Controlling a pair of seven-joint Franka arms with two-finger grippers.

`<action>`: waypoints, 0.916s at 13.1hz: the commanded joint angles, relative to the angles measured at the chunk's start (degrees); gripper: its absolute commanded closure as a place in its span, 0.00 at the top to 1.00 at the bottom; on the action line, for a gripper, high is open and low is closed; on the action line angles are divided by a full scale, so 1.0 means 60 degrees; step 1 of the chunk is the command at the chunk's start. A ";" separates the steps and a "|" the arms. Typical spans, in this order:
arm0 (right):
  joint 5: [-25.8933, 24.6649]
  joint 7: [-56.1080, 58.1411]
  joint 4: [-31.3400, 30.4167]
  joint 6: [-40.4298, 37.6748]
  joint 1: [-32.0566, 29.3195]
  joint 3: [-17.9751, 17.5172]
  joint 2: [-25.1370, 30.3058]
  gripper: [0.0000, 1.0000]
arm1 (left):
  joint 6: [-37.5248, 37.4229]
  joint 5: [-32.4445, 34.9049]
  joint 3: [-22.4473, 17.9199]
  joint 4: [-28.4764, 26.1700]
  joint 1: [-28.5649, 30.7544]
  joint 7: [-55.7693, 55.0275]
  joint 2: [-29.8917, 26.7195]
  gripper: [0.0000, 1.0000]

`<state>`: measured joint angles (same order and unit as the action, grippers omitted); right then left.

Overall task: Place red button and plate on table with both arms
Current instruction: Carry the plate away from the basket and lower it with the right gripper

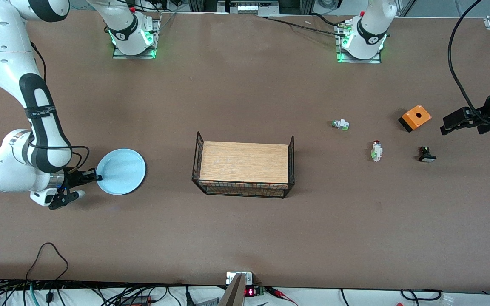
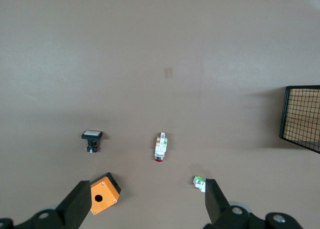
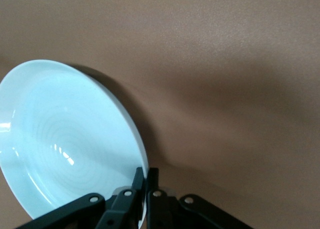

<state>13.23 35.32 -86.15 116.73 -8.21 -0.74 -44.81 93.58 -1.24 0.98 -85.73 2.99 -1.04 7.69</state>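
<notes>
The right gripper point(image 1: 96, 177) is at the right arm's end of the table point(image 1: 245, 238), its fingers closed narrow on the rim of the plate point(image 1: 121, 171). In the right wrist view the plate point(image 3: 65, 149) looks tilted, its shadow under it, so I judge it is not yet flat. To do this step well, lower it slowly until the bottom sits level, then release.

A wire rack point(image 1: 243, 165) stands in the middle. The red button point(image 1: 376, 151) lies on the table, between a white-green part point(image 1: 340, 124) and a black part point(image 1: 426, 154), near an orange box point(image 1: 415, 117). The left gripper point(image 1: 451, 123) is over the table's end, beside that box, fingers wide open and holding nothing; it waits
</notes>
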 commanded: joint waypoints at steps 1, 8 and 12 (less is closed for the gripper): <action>0.0357 0.0164 0.0135 0.0042 -0.0156 -0.0169 -0.0090 0.24 | -0.0011 -0.0013 -0.0032 -0.0287 -0.0016 -0.0178 -0.0285 1.00; 0.2086 0.0179 0.0193 0.0584 -0.0141 -0.0227 -0.0061 1.00 | -0.0041 0.0002 -0.0003 -0.0258 0.0058 -0.0149 -0.0285 1.00; 0.2101 -0.1061 0.1698 -0.0949 0.0048 -0.0242 -0.0046 1.00 | -0.0143 0.0002 0.0055 -0.0229 0.0058 -0.0149 -0.0300 1.00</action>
<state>24.96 33.10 -80.95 116.28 -8.13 -1.61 -45.04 93.20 -1.24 0.93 -85.77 3.12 -1.67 7.57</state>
